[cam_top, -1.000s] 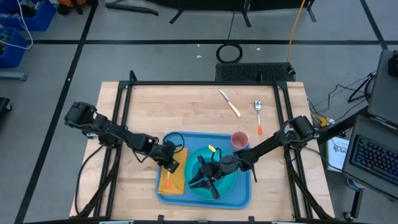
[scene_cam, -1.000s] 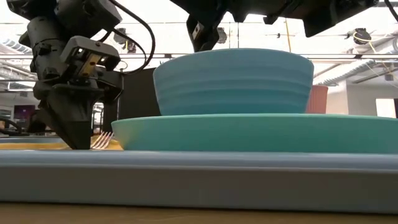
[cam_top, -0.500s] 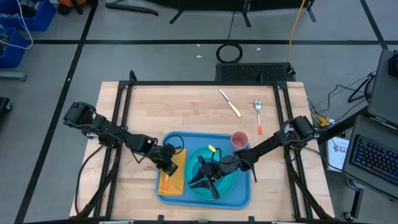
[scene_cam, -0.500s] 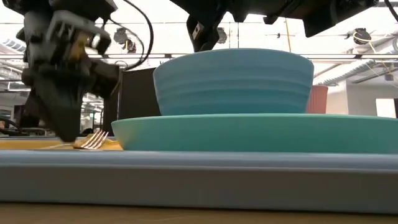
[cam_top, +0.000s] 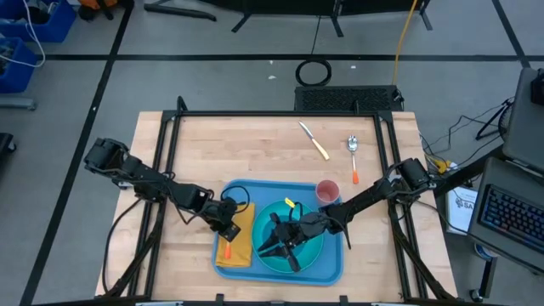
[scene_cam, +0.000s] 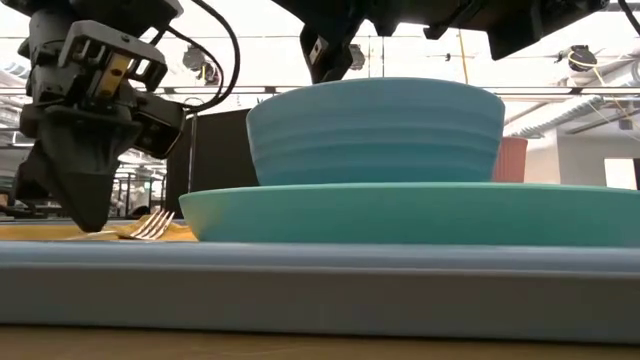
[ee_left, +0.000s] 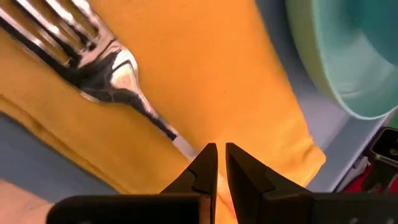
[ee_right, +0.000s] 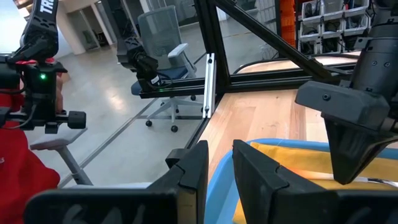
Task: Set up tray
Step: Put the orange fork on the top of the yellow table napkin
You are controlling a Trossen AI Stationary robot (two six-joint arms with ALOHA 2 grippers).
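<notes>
The tray (cam_top: 331,268) sits at the near edge of the table (cam_top: 195,144), about midway along it, and I take everything from there. Nearest, in its right half, a turquoise plate (scene_cam: 420,210) carries a blue bowl (scene_cam: 375,130), and the right gripper (cam_top: 280,245) hangs over that bowl; its fingers stand nearly closed with only a thin slit between them, gripping nothing. In the tray's left half lies an orange napkin (ee_left: 205,81) with a fork (ee_left: 102,62) resting on it, tines pointing away from the left gripper (ee_left: 216,149), which hovers just above the napkin beside the fork's handle, its fingertips drawn almost together and clamped on nothing. At the tray's far right corner stands a pink cup (cam_top: 328,190). Farther back, well clear of the tray, a knife (cam_top: 313,140) and a spoon (cam_top: 353,157) lie on the bare wood.
</notes>
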